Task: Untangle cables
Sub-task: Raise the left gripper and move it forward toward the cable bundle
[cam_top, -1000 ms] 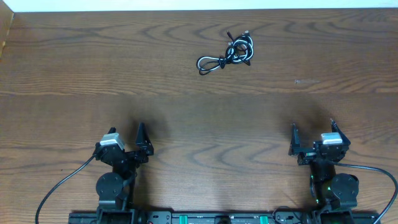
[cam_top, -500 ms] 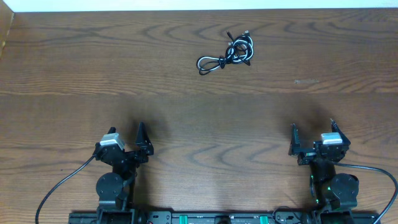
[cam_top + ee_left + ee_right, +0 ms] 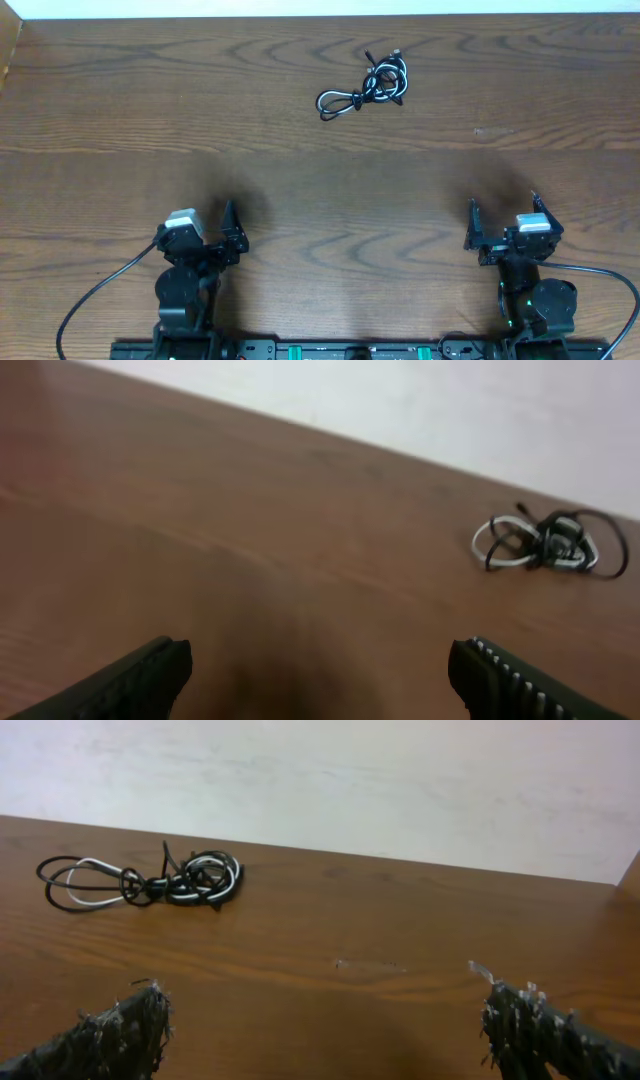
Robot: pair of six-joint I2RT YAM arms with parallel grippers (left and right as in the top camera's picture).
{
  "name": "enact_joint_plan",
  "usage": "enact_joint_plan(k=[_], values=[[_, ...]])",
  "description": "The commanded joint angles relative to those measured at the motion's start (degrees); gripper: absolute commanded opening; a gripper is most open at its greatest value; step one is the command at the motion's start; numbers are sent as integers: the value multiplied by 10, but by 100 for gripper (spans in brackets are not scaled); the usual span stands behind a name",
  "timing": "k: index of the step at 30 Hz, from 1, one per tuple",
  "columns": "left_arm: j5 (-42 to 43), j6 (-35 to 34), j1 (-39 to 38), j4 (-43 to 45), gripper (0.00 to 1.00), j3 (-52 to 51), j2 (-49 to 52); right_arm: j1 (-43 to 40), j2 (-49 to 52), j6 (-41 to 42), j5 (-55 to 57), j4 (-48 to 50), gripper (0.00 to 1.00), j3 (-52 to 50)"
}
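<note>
The cables (image 3: 365,88) lie as one small knot of black and white cords on the far middle of the wooden table (image 3: 320,180), with a loop sticking out to the left. The left wrist view shows the cables (image 3: 548,543) far ahead to the right, and the right wrist view shows the cables (image 3: 150,880) far ahead to the left. My left gripper (image 3: 205,216) (image 3: 320,655) is open and empty near the front left. My right gripper (image 3: 503,205) (image 3: 322,995) is open and empty near the front right. Both are well short of the knot.
Thin black wires (image 3: 90,305) run from the wrists out to the sides and down to the front edge. A pale wall (image 3: 320,780) rises behind the table's far edge. A small light scuff (image 3: 490,130) marks the wood right of the knot.
The left wrist has shifted slightly, its white camera block sitting a little higher and further right than before. The right arm and the cables have not moved.
</note>
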Motion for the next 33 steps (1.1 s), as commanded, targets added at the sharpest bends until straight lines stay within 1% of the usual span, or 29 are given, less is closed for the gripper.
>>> enact_joint_plan(k=[1, 4, 6, 12, 20, 26, 31, 33], values=[[-2, 8, -3, 1, 87, 51, 73, -2, -3, -7, 1, -2, 99, -1], [-2, 8, -3, 1, 87, 79, 141, -2, -3, -7, 1, -2, 99, -1], [-2, 8, -3, 0, 87, 109, 208, -2, -3, -7, 1, -2, 99, -1], [28, 8, -3, -8, 87, 162, 327, -2, -3, -7, 1, -2, 99, -1], [27, 8, -3, -68, 87, 230, 417, -2, -3, -7, 1, -2, 99, -1], [27, 8, -3, -116, 87, 268, 461, -2, -3, -7, 1, -2, 99, -1], [29, 8, -3, -132, 88, 292, 497, -2, -3, -7, 1, -2, 99, -1], [42, 20, -3, -134, 87, 297, 507, -2, -3, -7, 1, -2, 99, -1]])
